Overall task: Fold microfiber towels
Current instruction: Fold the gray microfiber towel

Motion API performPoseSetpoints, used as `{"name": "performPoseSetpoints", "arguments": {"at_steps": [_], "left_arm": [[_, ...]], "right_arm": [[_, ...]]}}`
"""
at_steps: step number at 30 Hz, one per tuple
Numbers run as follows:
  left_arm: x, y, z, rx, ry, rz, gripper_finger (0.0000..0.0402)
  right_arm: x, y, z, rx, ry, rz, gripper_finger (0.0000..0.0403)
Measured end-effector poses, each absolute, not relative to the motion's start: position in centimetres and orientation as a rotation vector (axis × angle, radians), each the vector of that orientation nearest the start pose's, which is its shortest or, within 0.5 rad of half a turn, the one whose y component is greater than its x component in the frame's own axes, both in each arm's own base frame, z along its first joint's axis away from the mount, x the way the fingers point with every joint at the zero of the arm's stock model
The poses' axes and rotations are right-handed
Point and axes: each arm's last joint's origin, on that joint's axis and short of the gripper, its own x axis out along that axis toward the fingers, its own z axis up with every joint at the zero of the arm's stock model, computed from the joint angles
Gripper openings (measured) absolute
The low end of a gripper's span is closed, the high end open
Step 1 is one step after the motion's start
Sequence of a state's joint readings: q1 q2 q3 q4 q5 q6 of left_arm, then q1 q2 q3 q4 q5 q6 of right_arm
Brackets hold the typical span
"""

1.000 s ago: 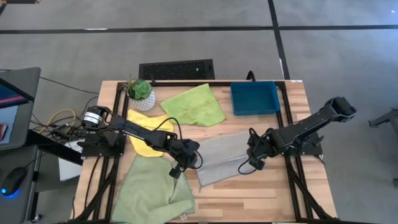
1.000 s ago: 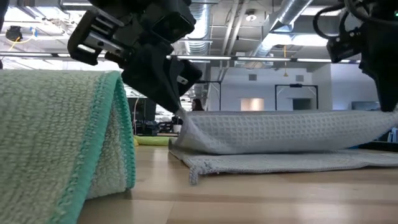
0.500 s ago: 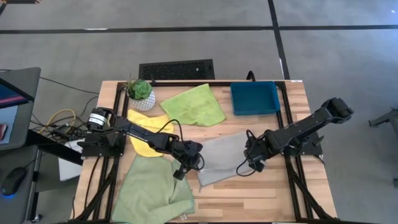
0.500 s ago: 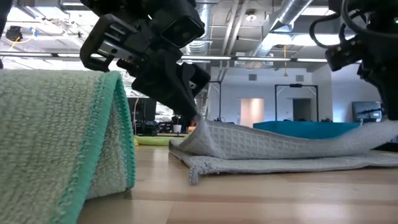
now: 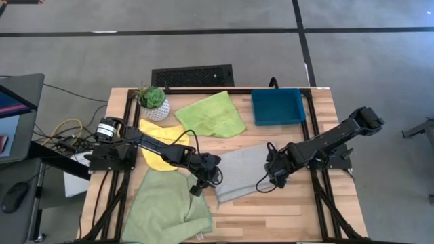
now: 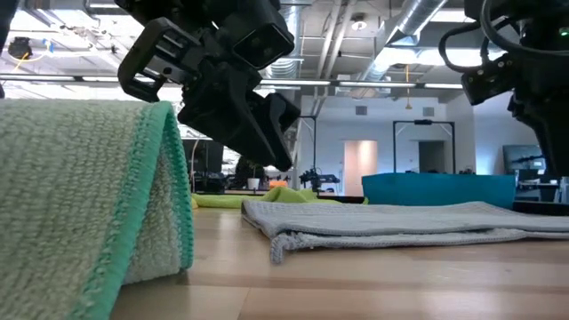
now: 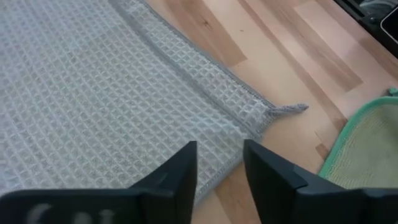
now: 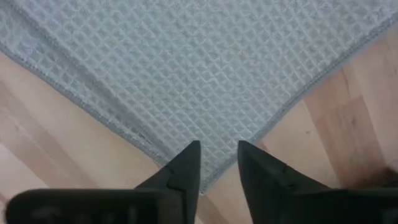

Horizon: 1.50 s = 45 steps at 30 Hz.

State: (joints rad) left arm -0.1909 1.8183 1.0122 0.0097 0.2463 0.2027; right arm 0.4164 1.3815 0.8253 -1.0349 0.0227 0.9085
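Grey towel (image 5: pixel 243 171) lay folded once, flat. Left gripper (image 7: pixel 219 163) and right gripper (image 8: pixel 217 162) hovered apart, empty. Yellow towel (image 5: pixel 154 144), lime towel (image 5: pixel 211 115) and pale green towel (image 5: pixel 168 207) were unfolded.

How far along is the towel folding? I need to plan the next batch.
Done: the grey towel lies folded over on itself. In hand: nothing; the left tool and right tool hover open at its corners. Left: the yellow towel, lime green towel and pale green towel look unfolded.
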Motion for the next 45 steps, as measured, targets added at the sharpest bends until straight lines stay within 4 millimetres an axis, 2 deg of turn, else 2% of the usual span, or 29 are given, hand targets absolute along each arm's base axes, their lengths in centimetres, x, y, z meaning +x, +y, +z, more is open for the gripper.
{"name": "performPoseSetpoints", "arguments": {"at_steps": [5, 10, 18, 24, 30, 36, 45], "left_arm": [[35.8, -6.9, 15.5, 0.159, 0.765, -0.467, 0.0154], [35.7, -4.5, 15.1, 0.077, 0.847, -0.329, 0.0155], [35.2, 0.2, 14.5, -0.042, 0.960, -0.171, 0.0155], [34.9, 2.5, 14.3, -0.106, 0.988, -0.095, 0.0155], [34.3, 2.6, 14.0, -0.179, 1.057, -0.101, 0.0155], [34.5, 1.7, 14.1, -0.199, 1.041, -0.175, 0.0155], [34.5, 1.6, 14.2, -0.302, 1.042, -0.203, 0.0155]], "right_arm": [[19.2, 8.1, 18.8, 0.299, 1.552, -0.346, 0.0181], [19.6, 7.0, 18.8, 0.341, 1.543, -0.387, 0.0201], [20.1, 5.7, 18.8, 0.330, 1.540, -0.374, 0.0201], [20.9, 5.5, 18.8, 0.301, 1.486, -0.300, 0.0192], [21.7, 5.7, 18.9, 0.252, 1.412, -0.199, 0.0185], [21.9, 5.3, 18.9, 0.261, 1.396, -0.204, 0.0180], [22.1, 5.0, 19.0, 0.251, 1.389, -0.194, 0.0171]]}}
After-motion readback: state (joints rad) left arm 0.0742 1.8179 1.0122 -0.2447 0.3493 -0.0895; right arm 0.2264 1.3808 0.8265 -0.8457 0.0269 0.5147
